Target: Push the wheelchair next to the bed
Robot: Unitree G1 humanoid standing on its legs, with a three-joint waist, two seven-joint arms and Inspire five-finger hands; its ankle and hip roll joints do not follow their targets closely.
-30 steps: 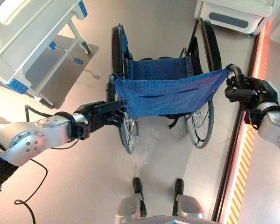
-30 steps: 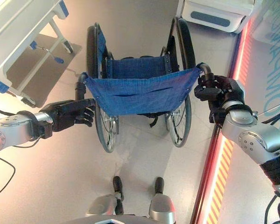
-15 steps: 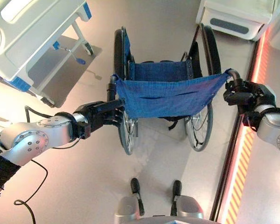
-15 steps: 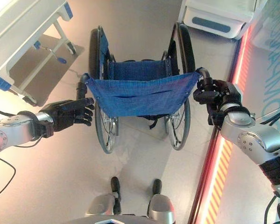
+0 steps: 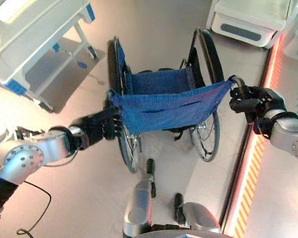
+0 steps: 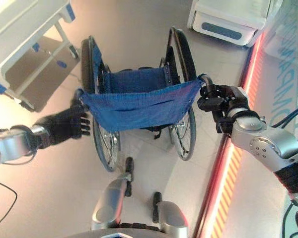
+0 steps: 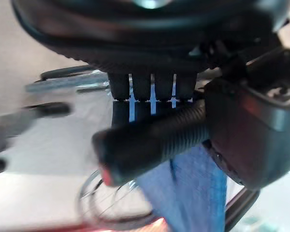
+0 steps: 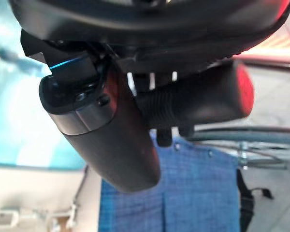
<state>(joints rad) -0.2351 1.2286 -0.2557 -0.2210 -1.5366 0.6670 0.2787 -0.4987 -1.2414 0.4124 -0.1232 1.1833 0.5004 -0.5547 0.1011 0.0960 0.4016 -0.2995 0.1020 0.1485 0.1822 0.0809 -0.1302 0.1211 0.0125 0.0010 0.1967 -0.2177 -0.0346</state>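
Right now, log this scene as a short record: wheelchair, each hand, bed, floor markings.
wheelchair: upright on the floor, blue fabric backrest toward the robot, big wheels on both sides
left hand: fingers curled round the left push handle
right hand: fingers curled round the right push handle
bed: white frame with blue fittings, ahead on the robot's left, apart from the wheelchair
floor stripe: red and yellow band along the robot's right

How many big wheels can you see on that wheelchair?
2. The wheelchair's left big wheel stands on the side toward the bed; the right big wheel stands on the side of the robot's right hand. Small front wheels may be hidden.
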